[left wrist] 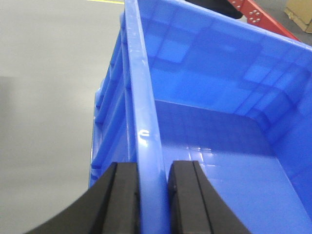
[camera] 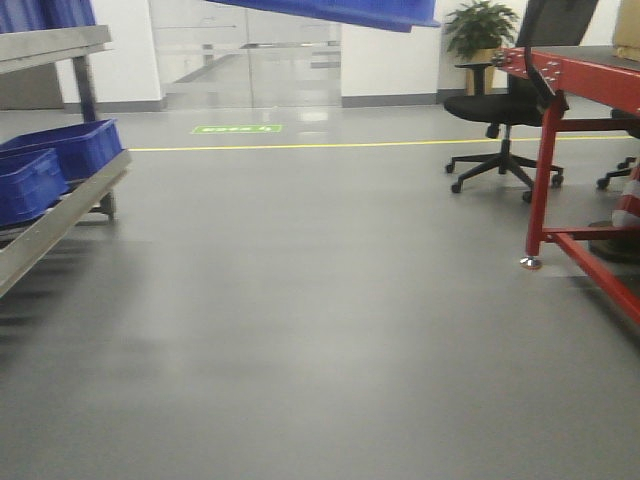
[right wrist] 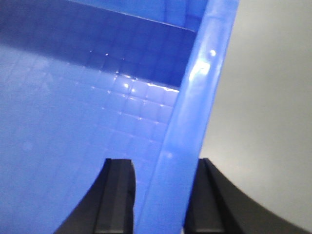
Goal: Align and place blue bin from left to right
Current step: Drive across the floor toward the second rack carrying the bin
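Left claw point(left wrist: 153, 171): closed on the near rim of the blue bin point(left wrist: 219, 146), with one finger outside the wall and one inside, both pressed to the plastic.
Right claw point(right wrist: 161, 168): straddles the opposite rim. The outer finger touches it and the inner one sits close against the wall, so it looks clamped too.
Arm pose: the arms themselves are out of view. Both wrists look down along the rims, gripping from above at opposite sides.
Bin position: in the air, resting on nothing. Its underside crosses the top of the front view, sloping slightly down to the right, over bare floor point(camera: 300, 330).
Left side: a rack point(camera: 60, 218) carries darker tubs point(camera: 60, 150).
Right side: a red bench point(camera: 590, 78), probably the destination.
Progress: judged mid-carry. The lift is done, and moving right, squaring up and setting down are not yet done.
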